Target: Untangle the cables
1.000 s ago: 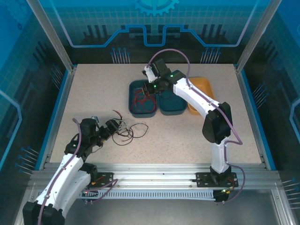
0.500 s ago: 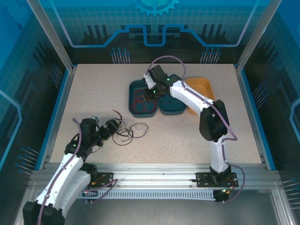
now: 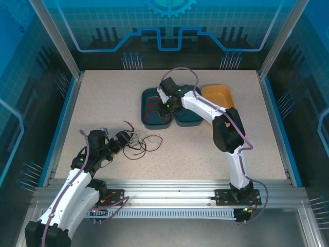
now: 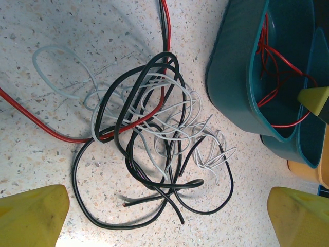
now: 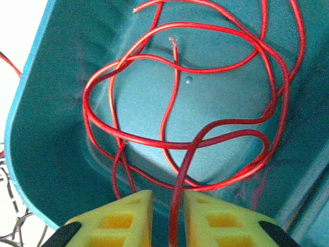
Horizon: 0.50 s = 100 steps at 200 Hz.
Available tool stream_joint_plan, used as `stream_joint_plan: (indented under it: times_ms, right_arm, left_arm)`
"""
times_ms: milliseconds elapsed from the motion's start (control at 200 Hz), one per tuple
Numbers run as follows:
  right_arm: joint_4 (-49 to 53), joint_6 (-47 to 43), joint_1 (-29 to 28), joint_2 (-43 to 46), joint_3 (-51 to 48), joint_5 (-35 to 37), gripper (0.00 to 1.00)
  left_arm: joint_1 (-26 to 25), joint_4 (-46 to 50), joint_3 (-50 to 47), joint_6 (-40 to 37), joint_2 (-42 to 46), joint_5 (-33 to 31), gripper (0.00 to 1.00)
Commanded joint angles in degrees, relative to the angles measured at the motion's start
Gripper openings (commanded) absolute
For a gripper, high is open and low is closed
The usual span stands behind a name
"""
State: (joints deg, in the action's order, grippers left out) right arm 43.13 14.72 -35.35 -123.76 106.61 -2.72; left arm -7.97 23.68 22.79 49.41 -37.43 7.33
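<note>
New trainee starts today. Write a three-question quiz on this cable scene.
1. True or false: the teal tray beneath the right hand holds a red cable.
2. The tangle on the table mixes: A red only; B black, white and red; C blue and green.
3. Fill in: the jaws of the left hand stand ____.
Key: 1 true; 2 B; 3 open.

top camera looks down over the whole table; both wrist cameras sit close, sharing the teal tray.
</note>
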Motion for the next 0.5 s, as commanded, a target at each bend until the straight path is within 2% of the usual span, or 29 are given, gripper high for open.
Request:
stream_joint_plan:
  times_ms: [0,95,235,495]
  right_arm:
    - [1.8,-0.8,-1.0,3.0,1.5,2.0,0.26]
    - [2.1,-0.7,-1.3,4.7,1.2,3.9,0.3]
    - [2.3,-0.4,-1.8,7.6,0.4,7.2,0.43]
    - [0.6,-0.3,-2.6,13.0,-2.0,9.5,0.46]
  left_arm:
    - [0.6,0.5,0.8,0.2,0.5,-0.2,0.99]
    - [0.6,0.6,0.9,0.1,0.4,-0.3,0.99]
    - [0.6,0.5,1.3,0.0,0.1,-0.3,0.99]
    - [0.6,-0.6,2.1,-0.8,-2.0,-0.6,0.99]
